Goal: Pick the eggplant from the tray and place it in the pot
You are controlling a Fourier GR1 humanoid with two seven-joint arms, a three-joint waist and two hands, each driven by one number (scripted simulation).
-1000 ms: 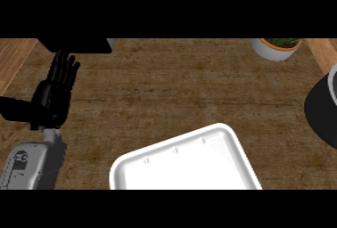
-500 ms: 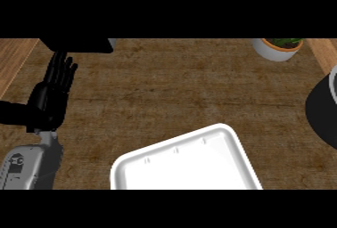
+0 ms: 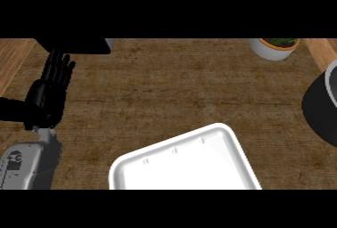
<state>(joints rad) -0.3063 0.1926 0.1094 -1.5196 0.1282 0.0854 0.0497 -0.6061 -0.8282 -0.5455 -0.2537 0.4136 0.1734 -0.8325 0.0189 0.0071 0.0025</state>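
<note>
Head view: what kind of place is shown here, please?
Probably a kitchen counter: a brown worktop carries a white tray, a black pot at the right edge, and a small potted plant. The left hand rests open.

Kitchen: wooden counter (image 3: 164,93), pot (image 3: 320,107), tray (image 3: 187,164).

Counter (image 3: 171,93): brown, wood-grained top with wooden edging at the upper corners. Resting directly on it: white tray (image 3: 187,164) at lower centre, dark pot (image 3: 321,111) at the right edge, small white planter (image 3: 274,47) at upper right.
</note>
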